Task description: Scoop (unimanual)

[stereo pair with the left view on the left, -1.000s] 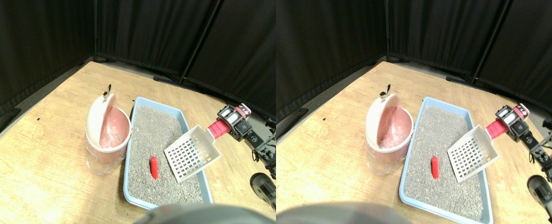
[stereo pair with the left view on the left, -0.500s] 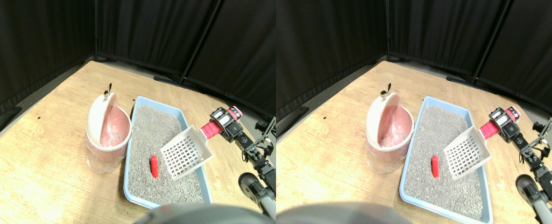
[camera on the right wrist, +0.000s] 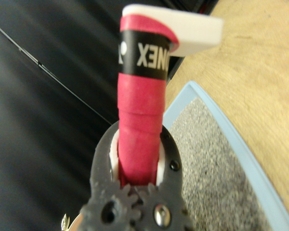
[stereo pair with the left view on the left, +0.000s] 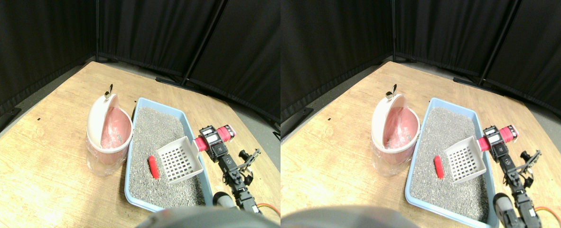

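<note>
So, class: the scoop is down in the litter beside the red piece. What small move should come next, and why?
Probably slide the scoop sideways toward the red piece, keeping its lip low. The piece lies on the litter just beside the scoop's open edge, not yet in it, and the hand grips the handle.

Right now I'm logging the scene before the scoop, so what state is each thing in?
Right gripper: shut on scoop handle.
Slotted scoop: empty, low over the litter, beside the red piece.
Red piece: lying on the litter, not scooped.
Litter tray: filled with grey litter.
Pink bin: lid tipped open.
</note>
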Controlling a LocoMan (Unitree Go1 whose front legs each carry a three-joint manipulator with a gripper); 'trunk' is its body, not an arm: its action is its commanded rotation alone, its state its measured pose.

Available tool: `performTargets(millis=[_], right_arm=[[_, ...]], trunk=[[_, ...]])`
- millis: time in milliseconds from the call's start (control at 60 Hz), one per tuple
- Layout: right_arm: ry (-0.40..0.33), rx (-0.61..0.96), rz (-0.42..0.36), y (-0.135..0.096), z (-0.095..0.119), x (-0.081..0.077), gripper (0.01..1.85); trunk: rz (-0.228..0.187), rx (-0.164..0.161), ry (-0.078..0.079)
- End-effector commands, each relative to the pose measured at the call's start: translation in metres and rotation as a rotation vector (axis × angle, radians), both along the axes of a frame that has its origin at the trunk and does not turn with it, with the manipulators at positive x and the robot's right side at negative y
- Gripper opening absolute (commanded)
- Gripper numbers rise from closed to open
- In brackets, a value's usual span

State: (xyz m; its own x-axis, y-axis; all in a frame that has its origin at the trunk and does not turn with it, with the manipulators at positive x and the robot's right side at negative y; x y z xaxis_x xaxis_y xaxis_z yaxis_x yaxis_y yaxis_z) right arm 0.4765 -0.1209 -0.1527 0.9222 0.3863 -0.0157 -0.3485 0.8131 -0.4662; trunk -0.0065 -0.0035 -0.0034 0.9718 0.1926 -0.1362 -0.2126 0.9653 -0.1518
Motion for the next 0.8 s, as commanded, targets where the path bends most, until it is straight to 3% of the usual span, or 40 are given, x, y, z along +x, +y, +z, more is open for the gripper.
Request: performTargets(millis=[17,383,517,583,733,800], right_arm=[[0.150,0.007,0.131,0.018,-0.025,-0.013,0.05],[0.239,0.221,0.004,0.014,-0.034,-0.002,0.05],[0.213,0.328,-0.029,0.006,-0.033,0.006,0.05],[0.241,0.402,-0.062,0.001,-0.032,0.010,0.05],[0.224,0.548,-0.066,-0.010,-0.031,0.015,0.05],[0.233,0.588,-0.110,-0.014,-0.028,0.015,0.05]], trunk=[[0.024,-0.020,0.038],[0.015,-0.022,0.040],[0.014,-0.023,0.036],[0.014,-0.023,0.036],[0.013,-0.026,0.037],[0.013,-0.027,0.036]])
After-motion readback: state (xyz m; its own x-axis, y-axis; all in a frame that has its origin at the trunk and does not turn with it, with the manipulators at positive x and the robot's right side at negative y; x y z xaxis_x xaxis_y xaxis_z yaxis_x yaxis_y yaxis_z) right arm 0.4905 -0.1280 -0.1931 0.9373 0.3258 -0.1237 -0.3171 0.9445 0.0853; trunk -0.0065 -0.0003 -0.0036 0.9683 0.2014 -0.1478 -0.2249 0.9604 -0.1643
